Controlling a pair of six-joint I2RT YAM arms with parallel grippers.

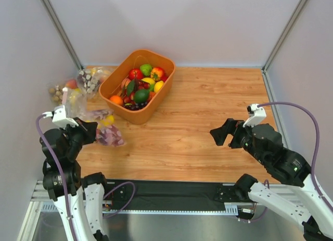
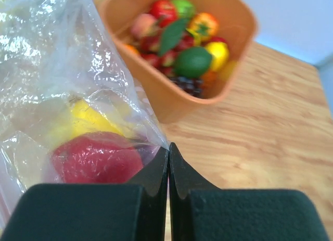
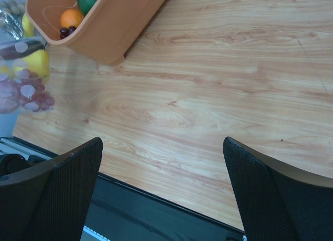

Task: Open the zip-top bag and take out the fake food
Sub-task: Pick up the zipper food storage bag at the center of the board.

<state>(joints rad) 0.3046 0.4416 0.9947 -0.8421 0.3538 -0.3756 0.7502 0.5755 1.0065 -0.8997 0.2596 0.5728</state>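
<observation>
Left end effector (image 2: 168, 151) on zip-top bag (image 2: 62, 69)

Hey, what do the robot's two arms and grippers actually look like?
The left arm and right arm are black at the upper joints with white lower links. Each carries a looping lavender cable and a small white wrist block. The left gripper and right gripper have matte black, wedge-shaped fingers.

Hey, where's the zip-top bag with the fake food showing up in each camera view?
Top external: zip-top bag at mid-left, just nearer than the orange tub.
Left wrist: fills the upper left.
Right wrist: at the far left edge, partly cut off.
Shared landmark: the orange tub, visible in all three.
</observation>
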